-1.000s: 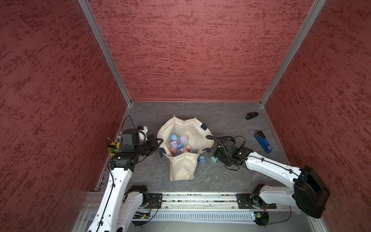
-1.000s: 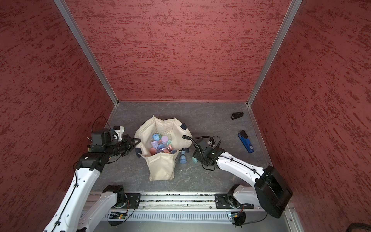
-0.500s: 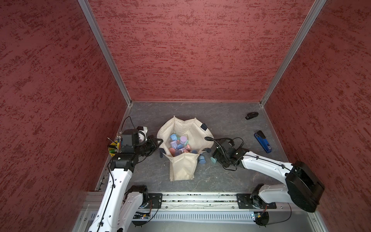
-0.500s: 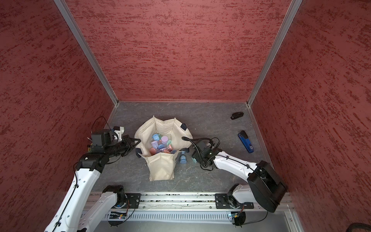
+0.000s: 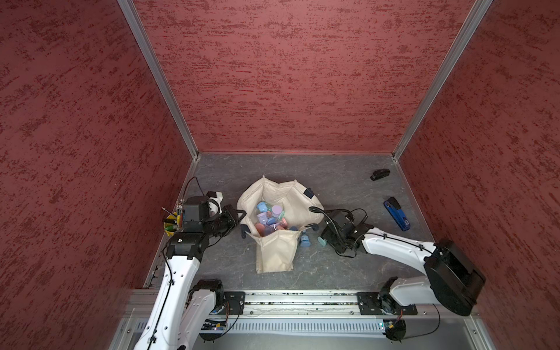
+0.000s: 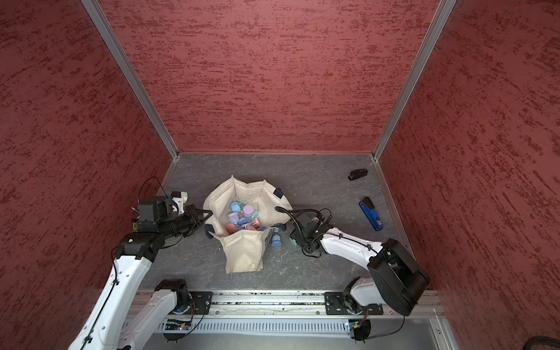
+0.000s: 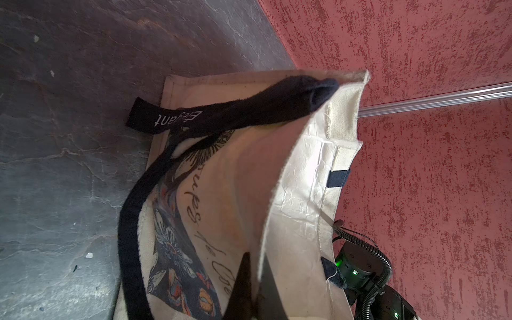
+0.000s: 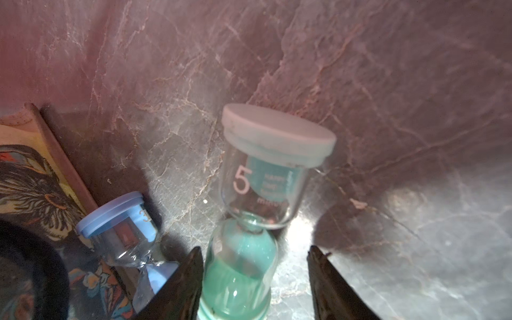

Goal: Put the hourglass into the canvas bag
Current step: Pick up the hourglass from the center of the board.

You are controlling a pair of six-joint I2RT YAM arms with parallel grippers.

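That teal hourglass (image 8: 257, 199), lower centre of frame, looks light, slick, breakable: squeeze the bulb gently; right pincer (image 8: 255, 249) gapes astride it, left pincer (image 7: 256, 266) pinches the canvas bag (image 7: 299, 194) at its rim

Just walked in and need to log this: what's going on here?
The left tool is shut on the rim of the canvas bag, holding it open; several hourglasses lie inside. The right tool is open around a teal hourglass on the table, not yet gripping. A blue hourglass sits beside the bag.
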